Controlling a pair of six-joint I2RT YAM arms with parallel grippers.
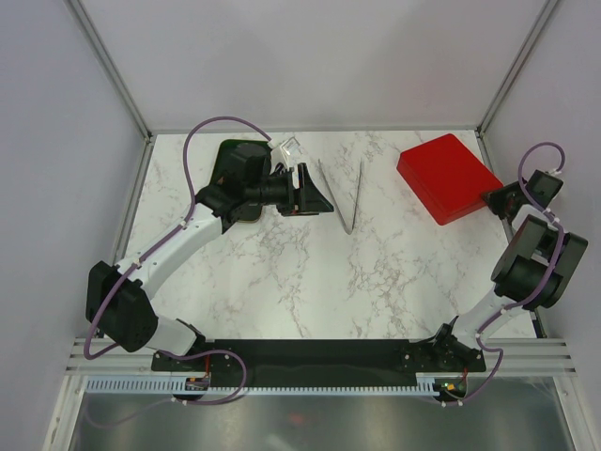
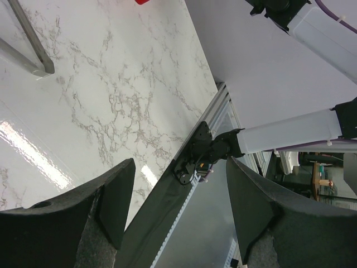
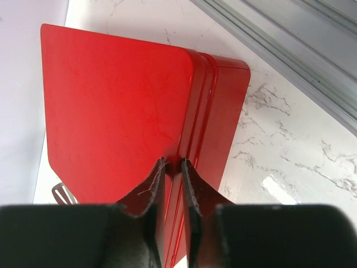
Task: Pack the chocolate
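Bright, even light fills the top view; the marble table (image 1: 282, 282) carries only faint, soft shadows beneath the arms. In the left wrist view a white glare streak crosses the tabletop at lower left — the left gripper (image 2: 178, 164) along the bottom is out of focus. In the right wrist view the red box (image 3: 111, 111) is vivid and sharp, the right gripper (image 3: 173, 162) blurred, with a glare patch at lower right.
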